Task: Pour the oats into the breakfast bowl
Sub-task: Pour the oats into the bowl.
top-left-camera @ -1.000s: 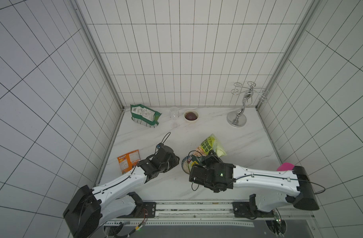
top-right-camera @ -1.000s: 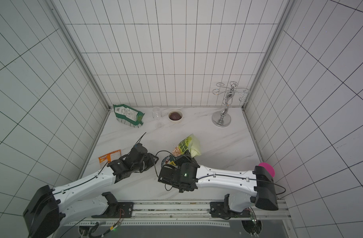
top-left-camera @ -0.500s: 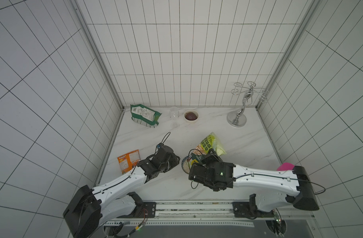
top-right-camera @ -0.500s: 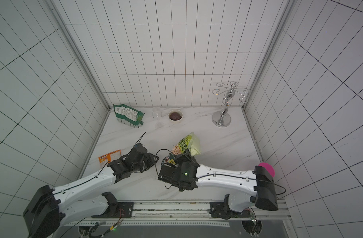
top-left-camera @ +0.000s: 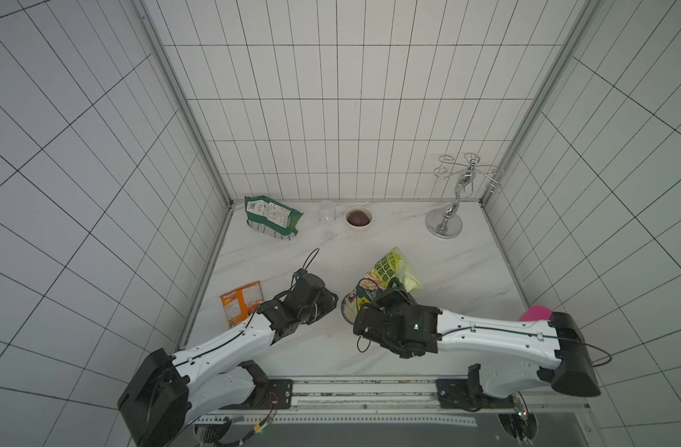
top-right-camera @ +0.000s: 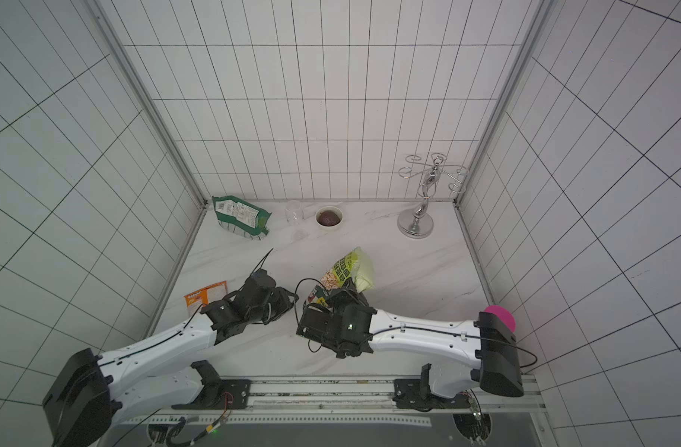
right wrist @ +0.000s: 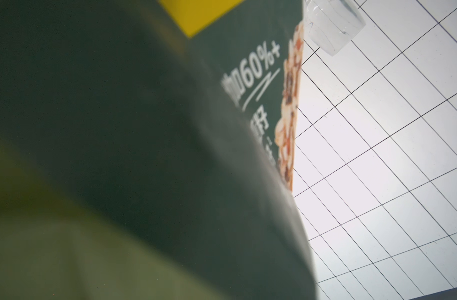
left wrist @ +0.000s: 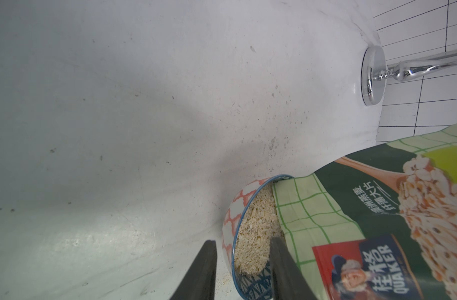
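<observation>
At the breakfast bowl: oat pouch tipped in, pour under way.
R gripper clamps pouch mid-body, on bowl's far side; base raised so mouth dips inside rim & flakes land in bowl. Oats lie in bowl, heaped close to rim; prob. near done. L gripper narrow, just left of bowl, both fingers outside; not pinching it. Likely just waits there.
</observation>
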Controlling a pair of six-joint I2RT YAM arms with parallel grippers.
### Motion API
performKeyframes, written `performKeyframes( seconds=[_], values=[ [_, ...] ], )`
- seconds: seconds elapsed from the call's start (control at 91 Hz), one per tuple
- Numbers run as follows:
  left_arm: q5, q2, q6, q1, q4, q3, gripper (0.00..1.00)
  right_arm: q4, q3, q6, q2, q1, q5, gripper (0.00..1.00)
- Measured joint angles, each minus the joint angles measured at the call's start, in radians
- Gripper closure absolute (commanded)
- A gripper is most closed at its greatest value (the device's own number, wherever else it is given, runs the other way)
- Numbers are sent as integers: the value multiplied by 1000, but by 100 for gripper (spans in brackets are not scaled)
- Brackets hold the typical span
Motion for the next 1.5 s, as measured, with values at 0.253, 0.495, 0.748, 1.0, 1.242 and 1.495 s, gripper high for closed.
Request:
performKeyframes(
  seconds=[0.253,0.495,0.748,1.0,1.242,1.495],
  values=[
    [0,-3,-3,0,0,0,63,32,-3,-32,-3,0,1,100],
    [0,-3,-4,0,0,0,64,60,-37,-62,-36,9,15,100],
    [0,-3,-11,-3,7,-1,64,77,-47,-73,-41,13,27,100],
    [0,-3,-15,-8,7,-5,65,101,-60,-95,-74,13,33,100],
    [0,-3,-18,-13,7,-6,65,109,-74,-98,-87,7,37,100],
    [-1,0,-21,-16,7,-6,65,107,-85,-94,-95,0,36,100]
  ],
)
